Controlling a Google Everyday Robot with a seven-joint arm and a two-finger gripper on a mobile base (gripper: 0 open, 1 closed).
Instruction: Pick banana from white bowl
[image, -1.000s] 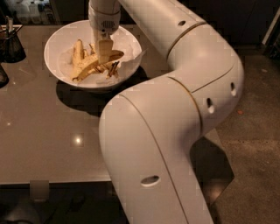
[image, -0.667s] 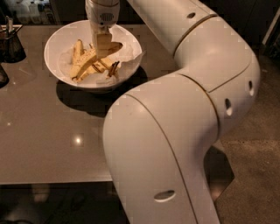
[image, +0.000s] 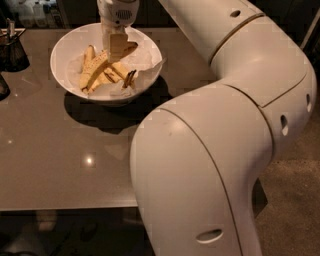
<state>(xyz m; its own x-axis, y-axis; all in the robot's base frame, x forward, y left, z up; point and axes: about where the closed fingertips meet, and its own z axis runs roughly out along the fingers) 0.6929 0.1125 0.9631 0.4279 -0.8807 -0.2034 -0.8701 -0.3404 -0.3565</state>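
The white bowl (image: 67, 47) stands at the far left of the table, lined with crumpled white paper. A peeled banana, split into strips, lies in it. The banana (image: 100, 67), long and speckled, slants from the bowl's left side up to the gripper. My gripper (image: 117, 47) points down into the bowl from above. Its fingers (image: 115, 46) are closed on the banana's upper right end, which shows brownish beside them. A dark stem (image: 130, 78) pokes out at the bowl's right side.
A dark cup (image: 12, 50) with utensils stands left of the bowl, and another dark object (image: 2, 86) sits at the left edge. My big white arm (image: 210, 165) fills the right and front. The table's front edge (image: 65, 206) runs low in view.
The gripper has risen slightly over the bowl, and the banana's held end has come up with it. The arm's elbow has swung closer and to the right.
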